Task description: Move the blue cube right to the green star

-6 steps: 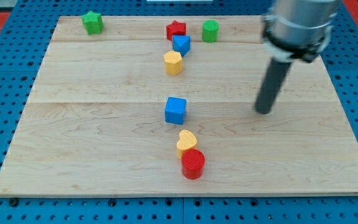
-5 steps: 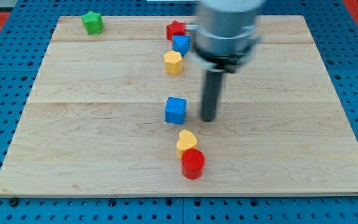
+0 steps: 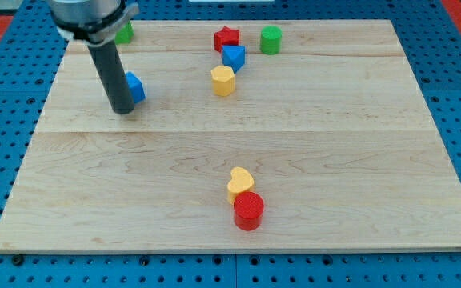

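Nearest you, at the view's bottom, the red cylinder [image 3: 248, 210] and the orange heart [image 3: 240, 182] sit touching, well apart from the action and in nobody's way. Farther up, the board [image 3: 334, 160] is bare across its middle. Look next at my tip [image 3: 122, 110]: it rests on the wood at the view's upper left, touching the blue cube [image 3: 134, 86] on that block's left and lower side, so the rod hides part of it. You have no gripper here, only the bare rod, so nothing opens or closes. Judging by that contact, the rod is placed to nudge the cube up toward the green star [image 3: 124, 33], which peeks out behind the arm, near but apart. Farthest back stand the yellow block [image 3: 223, 80], the blue block [image 3: 233, 57], the red star [image 3: 227, 38] and the green block [image 3: 271, 38], clustered clear of the path.
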